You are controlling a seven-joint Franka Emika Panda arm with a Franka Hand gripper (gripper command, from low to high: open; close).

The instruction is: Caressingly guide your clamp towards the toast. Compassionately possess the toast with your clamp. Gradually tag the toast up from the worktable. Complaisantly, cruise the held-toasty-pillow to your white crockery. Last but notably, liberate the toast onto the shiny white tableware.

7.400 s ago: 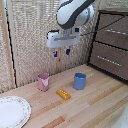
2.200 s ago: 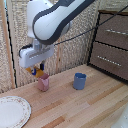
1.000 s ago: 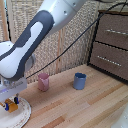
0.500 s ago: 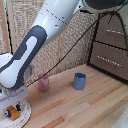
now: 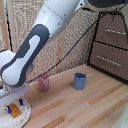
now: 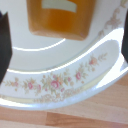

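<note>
My clamp hangs low over the white crockery at the exterior view's lower left. The toast, a flat orange-yellow block, lies under the clamp. In the wrist view the toast rests flat on the plate's white centre, inside the flowered rim. The dark fingers stand wide apart at both sides of that picture and do not touch the toast. The clamp is open. The plate sits on the wooden worktable.
A pink cup stands just beyond the plate and a blue cup stands further to the exterior view's right. A dark wooden dresser is at the back right. My big white arm reaches over the pink cup.
The toast went from the table beside the pink cup, up in the clamp, and across to the plate. Over the last second the clamp has stayed low over the plate.
</note>
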